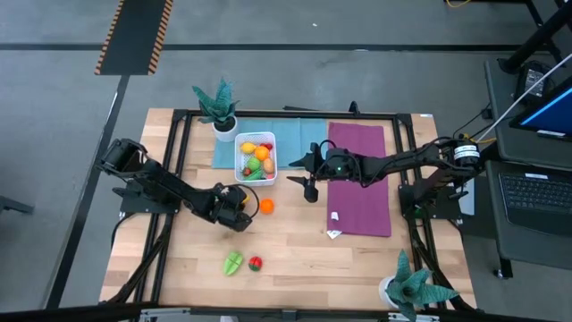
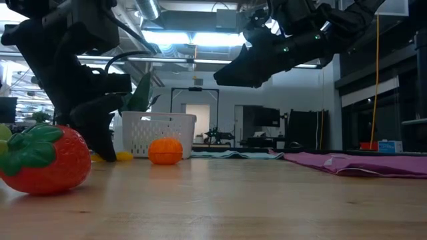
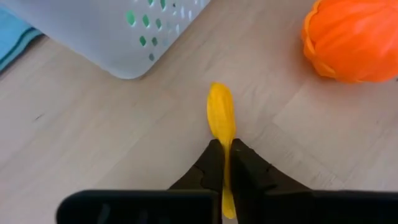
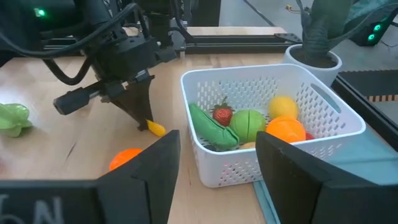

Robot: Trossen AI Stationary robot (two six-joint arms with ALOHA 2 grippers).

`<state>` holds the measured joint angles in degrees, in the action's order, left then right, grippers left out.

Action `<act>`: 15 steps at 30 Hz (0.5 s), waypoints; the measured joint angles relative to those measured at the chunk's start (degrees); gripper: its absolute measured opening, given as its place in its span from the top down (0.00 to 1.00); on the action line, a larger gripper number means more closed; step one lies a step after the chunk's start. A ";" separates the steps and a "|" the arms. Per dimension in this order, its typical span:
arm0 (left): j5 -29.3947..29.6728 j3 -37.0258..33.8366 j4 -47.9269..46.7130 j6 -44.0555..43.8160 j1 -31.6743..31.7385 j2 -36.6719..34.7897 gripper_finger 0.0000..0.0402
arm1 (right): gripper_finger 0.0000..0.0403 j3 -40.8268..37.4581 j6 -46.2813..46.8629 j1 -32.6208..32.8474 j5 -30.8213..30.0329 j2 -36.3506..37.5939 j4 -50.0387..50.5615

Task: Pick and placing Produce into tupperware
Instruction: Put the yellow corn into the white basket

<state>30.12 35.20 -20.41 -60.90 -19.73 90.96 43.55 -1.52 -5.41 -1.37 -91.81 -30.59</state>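
- Tupperware (image 4: 273, 140): white, perforated, sitting upright, holding several pieces.
- Produce outside: yellow piece (image 3: 221, 115) held in left gripper, orange piece (image 1: 266, 206) lying beside tupperware; green piece (image 1: 233, 262) and strawberry (image 1: 256, 262) lying well apart.

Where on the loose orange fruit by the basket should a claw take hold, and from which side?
Grip the orange fruit across its round middle, probably coming straight down: it sits upright on bare wood, clear of the white basket. The left claw, shut on a yellow piece, is close beside it, so the side away from that claw looks freer.
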 joint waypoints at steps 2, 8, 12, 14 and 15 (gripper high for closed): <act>0.08 0.00 -0.15 0.61 0.00 0.00 0.97 | 0.47 0.01 0.05 -0.01 0.00 0.00 0.00; -0.92 -0.11 -3.18 4.74 0.02 -2.69 0.99 | 0.47 0.02 0.02 0.00 0.00 0.00 0.00; -0.81 -0.38 -7.58 7.91 0.02 -8.83 0.98 | 0.47 0.02 0.00 0.00 0.00 0.00 0.01; 0.52 -0.23 -10.09 7.96 0.00 -12.64 0.99 | 0.47 0.07 -0.12 0.00 0.00 0.00 0.24; 1.30 -0.32 -11.63 8.00 -0.01 -14.41 0.99 | 0.47 0.07 -0.20 0.00 0.00 0.00 0.32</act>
<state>31.42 34.88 -32.04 -52.90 -19.73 76.55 43.62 -1.72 -5.41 -1.37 -91.81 -30.27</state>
